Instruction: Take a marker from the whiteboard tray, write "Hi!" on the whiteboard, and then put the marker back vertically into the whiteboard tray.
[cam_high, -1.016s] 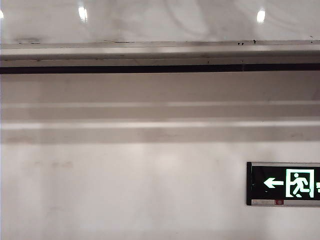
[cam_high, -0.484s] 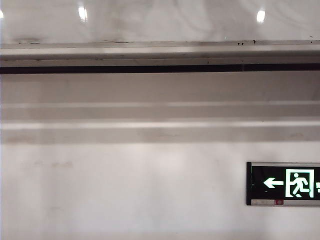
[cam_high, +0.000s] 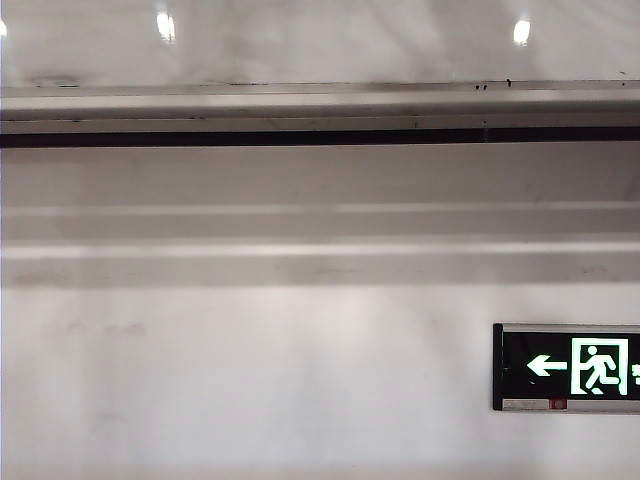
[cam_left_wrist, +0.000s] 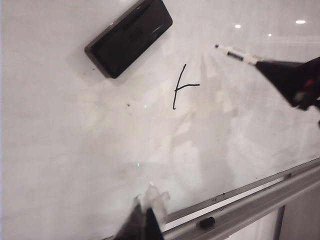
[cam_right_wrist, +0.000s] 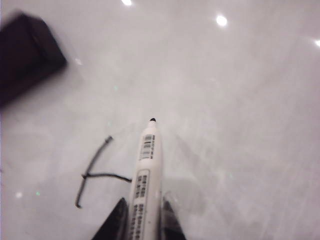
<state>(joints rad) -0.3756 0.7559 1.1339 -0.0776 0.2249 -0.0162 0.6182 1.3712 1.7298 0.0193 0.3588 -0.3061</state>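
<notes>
My right gripper (cam_right_wrist: 145, 220) is shut on the marker (cam_right_wrist: 145, 170), a white barrel with its dark tip pointing at the whiteboard (cam_right_wrist: 240, 100). In the left wrist view the marker (cam_left_wrist: 239, 54) sticks out of the right gripper (cam_left_wrist: 265, 65), right of a black vertical stroke with a short crossbar (cam_left_wrist: 180, 86). I cannot tell whether the tip touches the board. My left gripper (cam_left_wrist: 145, 220) hangs shut and empty near the whiteboard tray (cam_left_wrist: 260, 200). In the exterior view, the whiteboard (cam_high: 320, 40) and tray (cam_high: 320, 105) show with no gripper.
A black eraser (cam_left_wrist: 129, 36) sticks to the board above the strokes, blurred in the right wrist view (cam_right_wrist: 25, 55). A small dark cap-like piece (cam_left_wrist: 207, 222) lies in the tray. On the wall below the tray there is a green exit sign (cam_high: 567, 367).
</notes>
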